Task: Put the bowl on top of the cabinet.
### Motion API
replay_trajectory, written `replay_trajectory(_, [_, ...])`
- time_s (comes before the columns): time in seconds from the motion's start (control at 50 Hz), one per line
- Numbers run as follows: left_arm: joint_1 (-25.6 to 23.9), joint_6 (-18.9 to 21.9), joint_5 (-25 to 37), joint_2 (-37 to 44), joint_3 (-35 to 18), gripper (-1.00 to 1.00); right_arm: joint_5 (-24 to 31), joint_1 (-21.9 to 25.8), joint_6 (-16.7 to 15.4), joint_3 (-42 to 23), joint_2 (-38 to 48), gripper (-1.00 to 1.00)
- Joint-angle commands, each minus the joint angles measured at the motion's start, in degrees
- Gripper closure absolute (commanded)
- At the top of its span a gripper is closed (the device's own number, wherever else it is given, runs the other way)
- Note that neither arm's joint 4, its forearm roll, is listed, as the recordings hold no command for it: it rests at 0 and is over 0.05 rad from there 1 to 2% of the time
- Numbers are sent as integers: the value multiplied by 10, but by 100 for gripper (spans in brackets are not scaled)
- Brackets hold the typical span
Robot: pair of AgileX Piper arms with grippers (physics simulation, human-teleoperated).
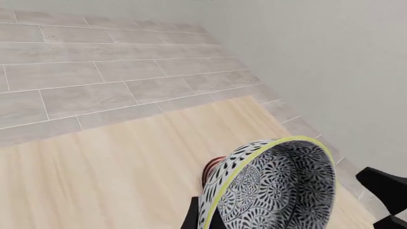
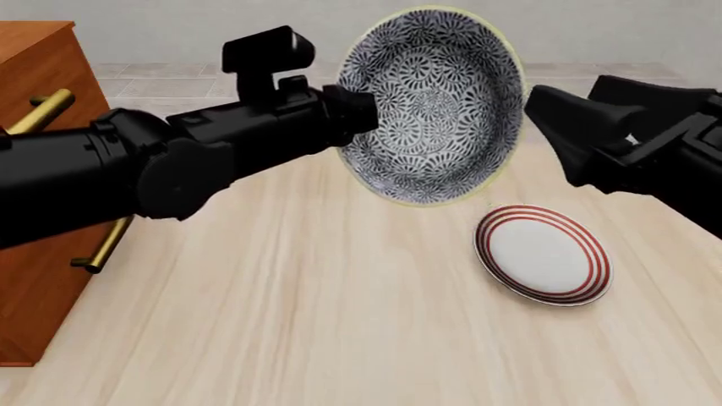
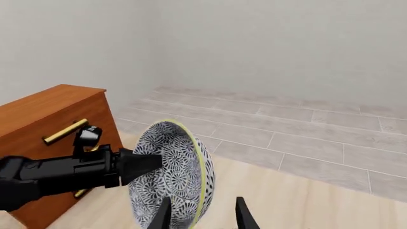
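Note:
The bowl (image 2: 434,101) hangs in the air above the table, tipped on edge so its patterned inside faces the front camera. My left gripper (image 2: 355,110) is shut on its left rim; in the left wrist view its fingers (image 1: 190,217) sit at the yellow-green edge of the bowl (image 1: 279,191). My right gripper (image 2: 536,106) is open at the bowl's right rim. In the right wrist view its gripper (image 3: 202,217) straddles the rim of the bowl (image 3: 171,167) with room on both sides. The cabinet (image 2: 34,76) stands at the far left, its top lower than the bowl.
A flat white plate with red rings (image 2: 544,254) lies on the pale wooden table (image 2: 282,321) below and right of the bowl. Brass handles (image 2: 46,108) stick out of the cabinet's front towards the left arm. Grey floor and a white wall lie beyond.

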Motion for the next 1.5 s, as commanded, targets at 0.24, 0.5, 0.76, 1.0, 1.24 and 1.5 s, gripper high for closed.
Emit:
replay_trajectory(0.24, [39, -5, 20, -51, 11, 100, 53, -11, 11, 36, -97, -100])
replay_trajectory(0.5, [64, -25, 45, -129, 49, 100, 42, -43, 16, 85, -115, -100])
replay_trajectory(0.76, [71, -23, 90, -206, 68, 100, 43, -63, 24, 116, -148, -100])
replay_trajectory(1.0, [95, -18, 135, -260, 80, 100, 41, -75, 30, 131, -152, -100])
replay_trajectory(1.24, [114, -11, 160, -298, 98, 100, 52, -76, 29, 127, -157, -100])
replay_trajectory(1.5, [124, -8, 174, -327, 117, 100, 63, -74, 29, 124, -164, -100])
